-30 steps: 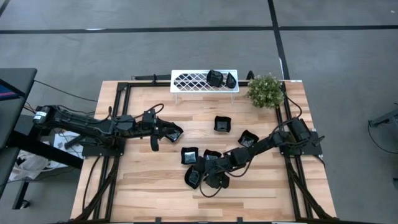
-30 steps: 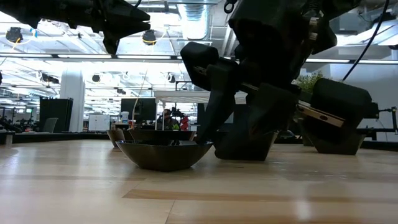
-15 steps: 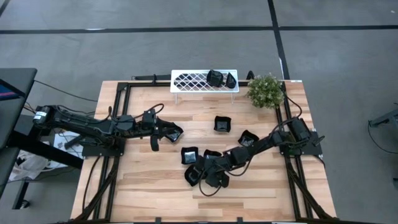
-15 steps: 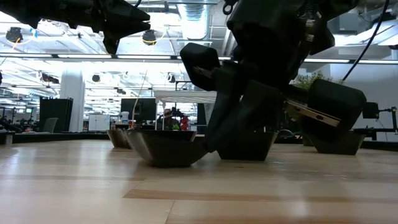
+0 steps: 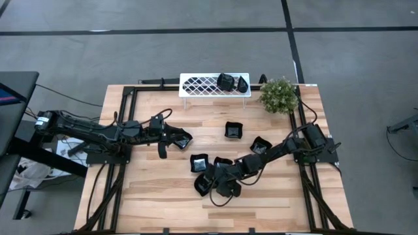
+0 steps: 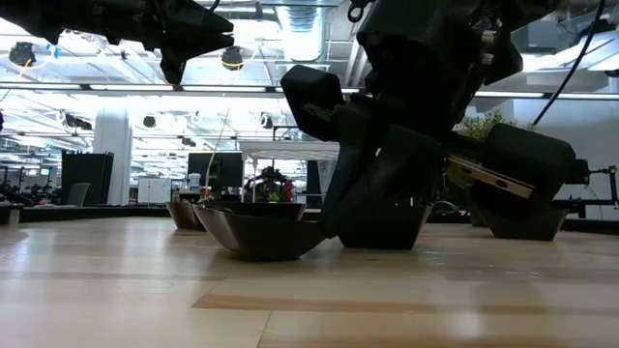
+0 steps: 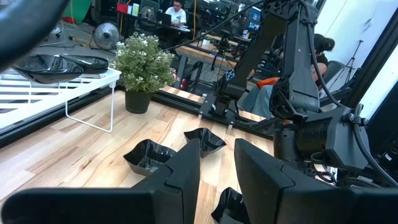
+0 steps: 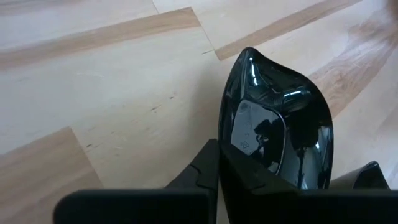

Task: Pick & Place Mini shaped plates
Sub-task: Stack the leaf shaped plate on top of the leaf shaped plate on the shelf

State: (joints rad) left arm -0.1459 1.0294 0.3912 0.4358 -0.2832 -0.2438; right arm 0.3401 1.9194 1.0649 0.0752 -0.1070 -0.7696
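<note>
I see the glossy black plate (image 8: pixel 273 134) near the front edge of the desk (image 5: pixel 157 196), and my right pincer (image 5: pixel 208 185) is clamped on its rim. Other black plates (image 5: pixel 233 130) lie just behind. My left pincer (image 5: pixel 185 140) hovers toward the left side, fingers apart.

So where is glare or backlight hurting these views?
Low view: bright ceiling lights behind silhouette the right gripper shut on the glossy black leaf-shaped plate. Right wrist view: that plate mirrors highlights. High view: even light, no glare on the wooden table.
</note>
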